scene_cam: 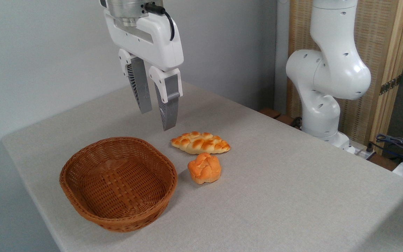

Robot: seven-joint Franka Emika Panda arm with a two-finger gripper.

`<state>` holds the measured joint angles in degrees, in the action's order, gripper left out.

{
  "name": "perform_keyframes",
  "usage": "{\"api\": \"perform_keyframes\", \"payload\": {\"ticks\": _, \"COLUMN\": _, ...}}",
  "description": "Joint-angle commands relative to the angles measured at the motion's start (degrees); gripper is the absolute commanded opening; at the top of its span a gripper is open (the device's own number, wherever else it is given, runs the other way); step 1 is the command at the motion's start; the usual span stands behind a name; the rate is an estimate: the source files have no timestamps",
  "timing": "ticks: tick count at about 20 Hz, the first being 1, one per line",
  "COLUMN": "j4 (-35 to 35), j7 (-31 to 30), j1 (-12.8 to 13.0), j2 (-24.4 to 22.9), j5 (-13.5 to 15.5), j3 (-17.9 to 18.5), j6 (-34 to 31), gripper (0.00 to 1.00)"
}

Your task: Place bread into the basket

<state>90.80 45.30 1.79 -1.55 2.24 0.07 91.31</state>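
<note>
Your gripper [157, 120] hanging above the table [292, 182], fingers wide open and empty, the roll [204, 168] just right of your basket [82, 206], braided loaf [200, 142] behind it

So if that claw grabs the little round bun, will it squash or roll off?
The round roll looks glossy, so the tool's fingers might slip a little. Its knotted, lumpy shape and flat pale underside suggest it would sit rather than roll. Whether it squashes can't be told from here.
</note>
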Motion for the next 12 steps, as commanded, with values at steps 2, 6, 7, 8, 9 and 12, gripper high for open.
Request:
{"api": "perform_keyframes", "payload": {"ticks": 2, "j4": -0.45, "j7": 0.58, "j1": -0.48, "j2": -0.03, "j5": -0.48, "j3": -0.25, "j6": -2.28, "gripper": 1.00}}
{"api": "perform_keyframes", "payload": {"ticks": 6, "j4": -0.45, "j7": 0.58, "j1": -0.48, "j2": -0.03, "j5": -0.48, "j3": -0.25, "j6": -2.28, "gripper": 1.00}}
{"api": "perform_keyframes", "payload": {"ticks": 7, "j4": -0.45, "j7": 0.58, "j1": -0.48, "j2": -0.12, "j5": -0.48, "j3": -0.25, "j6": -2.28, "gripper": 1.00}}
{"api": "perform_keyframes", "payload": {"ticks": 8, "j4": -0.10, "j7": 0.58, "j1": -0.48, "j2": -0.21, "j5": -0.48, "j3": -0.25, "j6": -2.19, "gripper": 1.00}}
{"api": "perform_keyframes", "payload": {"ticks": 9, "j4": 0.42, "j7": 0.67, "j1": -0.48, "j2": -0.64, "j5": -0.39, "j3": -0.25, "j6": -2.19, "gripper": 1.00}}
{"api": "perform_keyframes", "payload": {"ticks": 12, "j4": 4.01, "j7": 0.93, "j1": -0.48, "j2": -2.83, "j5": -0.21, "j3": -0.42, "j6": -1.93, "gripper": 1.00}}
